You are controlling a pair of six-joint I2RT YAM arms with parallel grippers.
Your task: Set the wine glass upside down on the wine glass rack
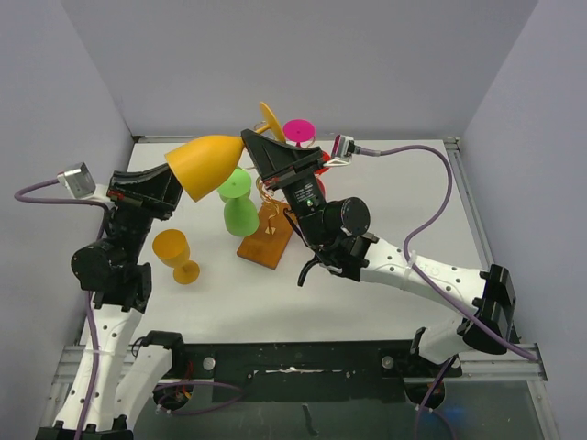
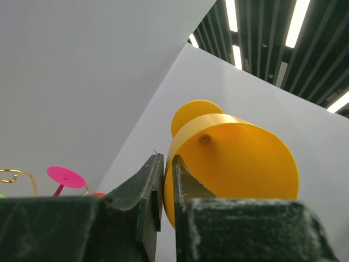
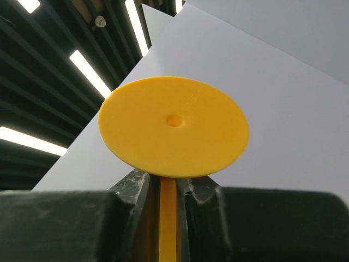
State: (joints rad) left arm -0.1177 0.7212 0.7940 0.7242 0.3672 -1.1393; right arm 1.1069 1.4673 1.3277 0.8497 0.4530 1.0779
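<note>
white table [image 1: 394, 202] under wine glass rack [image 1: 266, 243], grey walls [image 1: 367, 55], ceiling strip lights [image 3: 92, 75]

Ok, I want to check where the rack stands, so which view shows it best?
The top external view: there the rack shows its brown wooden base and some gold wire above it. The left wrist view catches only one gold curl at its left edge. The right wrist view shows none of it.
</note>
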